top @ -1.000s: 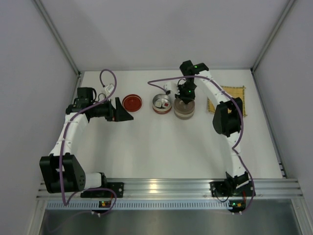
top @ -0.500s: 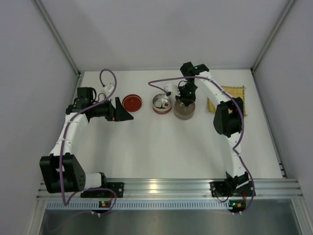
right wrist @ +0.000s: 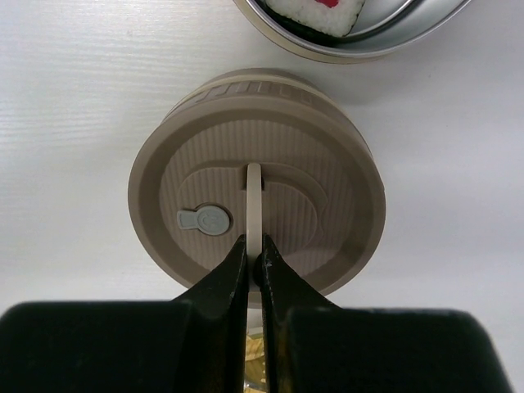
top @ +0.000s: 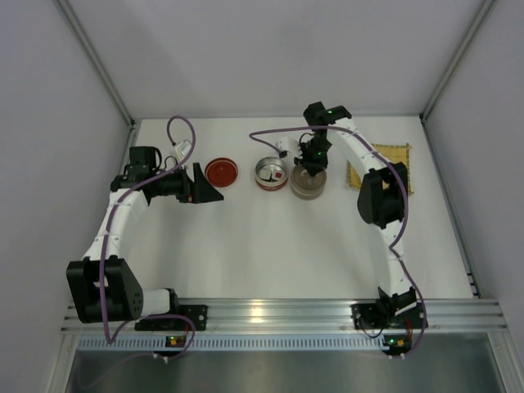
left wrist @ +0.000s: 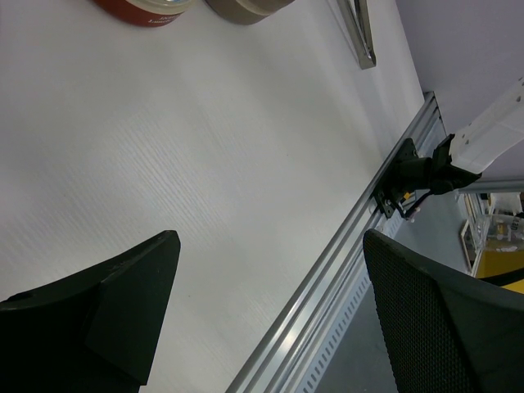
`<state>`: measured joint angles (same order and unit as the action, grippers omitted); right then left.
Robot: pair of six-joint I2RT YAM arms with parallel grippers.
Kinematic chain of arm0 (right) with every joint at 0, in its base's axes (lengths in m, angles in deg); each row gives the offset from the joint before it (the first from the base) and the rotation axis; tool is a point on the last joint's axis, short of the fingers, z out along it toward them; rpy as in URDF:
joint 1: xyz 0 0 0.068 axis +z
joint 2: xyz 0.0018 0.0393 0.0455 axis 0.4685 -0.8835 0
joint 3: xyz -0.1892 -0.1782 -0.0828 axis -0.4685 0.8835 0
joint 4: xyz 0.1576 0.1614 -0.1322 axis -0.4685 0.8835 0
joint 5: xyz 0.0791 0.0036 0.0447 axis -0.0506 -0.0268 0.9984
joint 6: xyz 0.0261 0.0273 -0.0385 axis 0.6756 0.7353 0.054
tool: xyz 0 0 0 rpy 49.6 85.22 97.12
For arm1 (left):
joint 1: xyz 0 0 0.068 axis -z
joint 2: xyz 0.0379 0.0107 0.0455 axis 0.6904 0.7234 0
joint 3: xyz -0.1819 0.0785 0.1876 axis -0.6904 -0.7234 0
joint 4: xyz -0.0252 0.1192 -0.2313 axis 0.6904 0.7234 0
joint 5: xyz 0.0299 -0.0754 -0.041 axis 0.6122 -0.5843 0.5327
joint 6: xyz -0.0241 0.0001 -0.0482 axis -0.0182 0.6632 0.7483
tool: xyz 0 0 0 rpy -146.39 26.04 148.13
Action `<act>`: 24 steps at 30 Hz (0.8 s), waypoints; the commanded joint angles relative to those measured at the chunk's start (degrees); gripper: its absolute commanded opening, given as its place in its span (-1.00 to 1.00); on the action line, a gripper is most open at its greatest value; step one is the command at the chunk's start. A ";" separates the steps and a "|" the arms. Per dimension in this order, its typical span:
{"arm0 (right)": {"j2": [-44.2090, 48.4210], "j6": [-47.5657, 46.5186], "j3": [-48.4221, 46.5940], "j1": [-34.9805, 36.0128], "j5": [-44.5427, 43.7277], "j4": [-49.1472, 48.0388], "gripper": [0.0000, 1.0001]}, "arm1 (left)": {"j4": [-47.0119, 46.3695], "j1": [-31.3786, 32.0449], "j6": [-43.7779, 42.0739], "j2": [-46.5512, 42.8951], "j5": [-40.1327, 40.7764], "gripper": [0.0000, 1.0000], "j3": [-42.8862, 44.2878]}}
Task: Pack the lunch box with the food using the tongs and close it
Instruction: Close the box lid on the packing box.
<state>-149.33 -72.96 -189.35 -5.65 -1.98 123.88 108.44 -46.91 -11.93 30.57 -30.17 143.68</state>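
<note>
Now the right claw (right wrist: 252, 250) pinches the handle (right wrist: 254, 196) of the tan lid (right wrist: 323, 221), mid-frame. Up top, the silver tin (right wrist: 344, 56) holds food (right wrist: 315, 10), not closed yet. Left claw (left wrist: 270, 303) gapes, empty.

The left gripper (left wrist: 270, 246) holds its 2 black fingers (left wrist: 123, 303) wide apart over the white table (left wrist: 205, 147), with a red container (left wrist: 143, 10) and a beige container (left wrist: 250, 8) cropped at the top edge.

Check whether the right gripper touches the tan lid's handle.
Touching. The right wrist view shows the right gripper pinching the thin upright handle on the tan lid, no gap.
</note>
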 commanded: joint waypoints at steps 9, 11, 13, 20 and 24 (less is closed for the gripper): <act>-1.50 -0.50 0.02 0.04 -0.68 5.17 -1.00 | -2.27 -0.09 -0.23 -1.32 -1.40 0.96 -0.10; -0.80 -0.42 1.95 0.39 -1.56 5.00 -1.00 | -2.00 -0.01 -0.32 -1.50 -1.22 0.96 -0.01; -0.01 -0.24 4.67 0.48 -1.83 4.83 -1.00 | -1.83 -0.01 -0.32 -1.76 -1.13 0.96 -0.10; 8.15 0.46 16.71 0.83 -2.53 2.99 -1.00 | -1.39 -0.01 -0.23 -2.90 -0.87 0.96 -0.19; 14.05 2.92 26.99 2.15 -4.90 -2.63 -1.00 | -1.03 -0.09 -0.32 -4.05 -0.60 0.96 -0.28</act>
<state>-137.74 -71.63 -168.52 -4.78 -4.63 120.89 108.46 -46.91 -11.93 28.78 -30.08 143.65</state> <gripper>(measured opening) 0.036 0.983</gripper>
